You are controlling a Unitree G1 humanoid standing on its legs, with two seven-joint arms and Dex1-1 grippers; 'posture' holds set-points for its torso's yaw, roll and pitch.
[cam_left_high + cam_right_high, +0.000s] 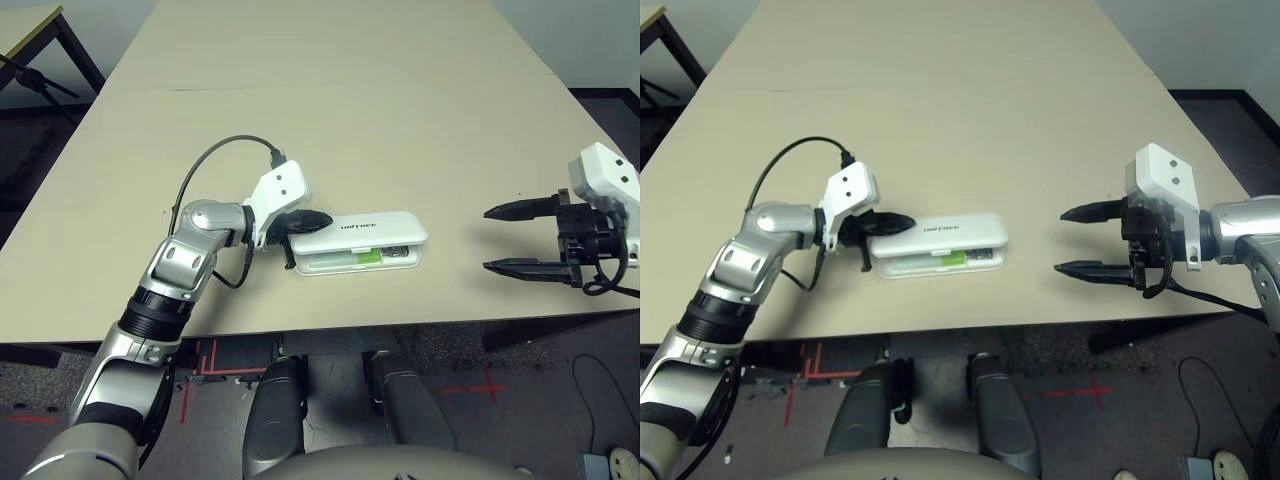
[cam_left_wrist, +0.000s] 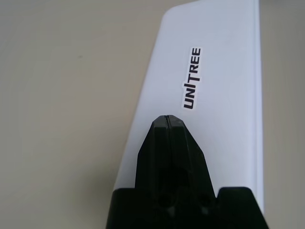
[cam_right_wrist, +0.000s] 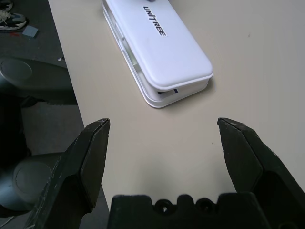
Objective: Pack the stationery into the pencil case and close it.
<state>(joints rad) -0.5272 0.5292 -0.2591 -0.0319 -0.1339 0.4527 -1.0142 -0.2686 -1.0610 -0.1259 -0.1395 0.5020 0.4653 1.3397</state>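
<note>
two tools are over the beige bench [image 1: 330,100]. the left tool [image 1: 312,219] has its black fingers pressed together, tips meeting in a single seam in the left wrist view, and it rests on the left end of the lid of the white pencil case [image 1: 372,232], holding nothing. the pencil case lies flat near the front edge of the bench, its long side running left to right, with dark lettering [image 2: 192,78] on the lid. the lid is down but not fully shut: a gap shows along the front side, and through it a pale green highlighter [image 1: 362,259] with a brighter green end lies inside the tray. in the right wrist view the lid sits slightly raised above the tray at the near end as well. the right tool [image 1: 1072,241] hovers well apart from the case on its right, fingers spread wide and pointing toward it, empty, just above the front edge of the bench.
</note>
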